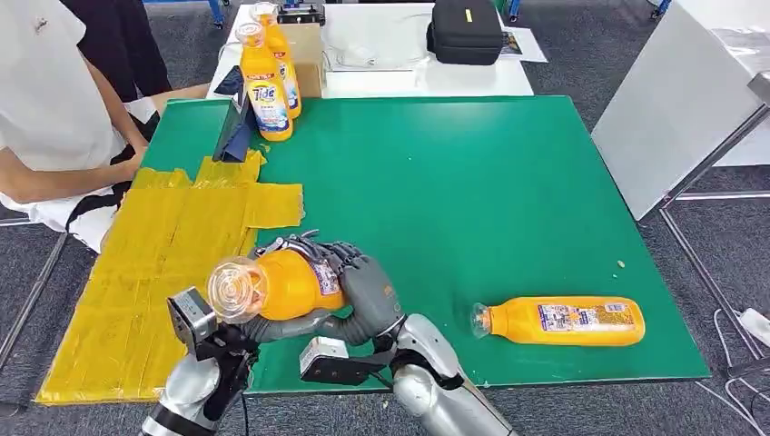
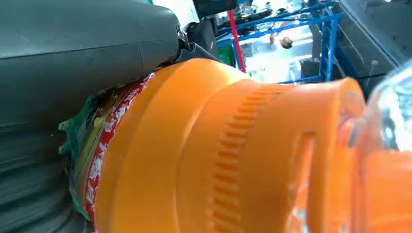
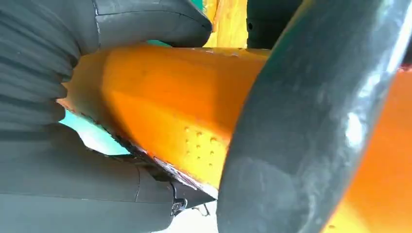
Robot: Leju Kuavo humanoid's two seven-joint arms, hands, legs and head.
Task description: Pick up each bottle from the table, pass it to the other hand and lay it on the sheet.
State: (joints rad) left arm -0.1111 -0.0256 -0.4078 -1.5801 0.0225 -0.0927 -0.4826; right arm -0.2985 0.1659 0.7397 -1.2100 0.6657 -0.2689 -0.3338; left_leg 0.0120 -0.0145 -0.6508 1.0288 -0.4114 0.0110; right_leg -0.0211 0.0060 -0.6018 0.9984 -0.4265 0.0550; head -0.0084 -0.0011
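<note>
Low in the frame of the head view, both of the robot's hands meet around one orange bottle (image 1: 289,286), which hangs in the air over the near edge of the green bench (image 1: 472,182), right where the yellow sheet (image 1: 154,272) ends. The bottle lies roughly on its side, its clear cap (image 1: 238,289) turned toward the camera and slightly left. The right hand (image 1: 359,291) wraps the body from the right, its dark fingers (image 1: 318,254) curled over the label and clamped on the bottle. The left hand (image 1: 227,341) comes up from under the cap end; in the left wrist view its grey thumb (image 2: 87,43) lies against the bottle's shoulder just behind the ribbed orange collar, so this hand grips the bottle too. The right wrist view shows grey fingers pressed on the orange body from both sides. A second orange bottle (image 1: 563,321) lies flat on the bench at lower right, cap pointing left, well apart from the hands. Two more orange bottles (image 1: 265,86) stand upright at the upper left, at the far edge of the bench, beside a dark blue stand (image 1: 236,132). A person in a white top (image 1: 54,100) sits at the left edge, an arm resting by the sheet. Beyond the bench, a white table carries a black case (image 1: 465,32).
</note>
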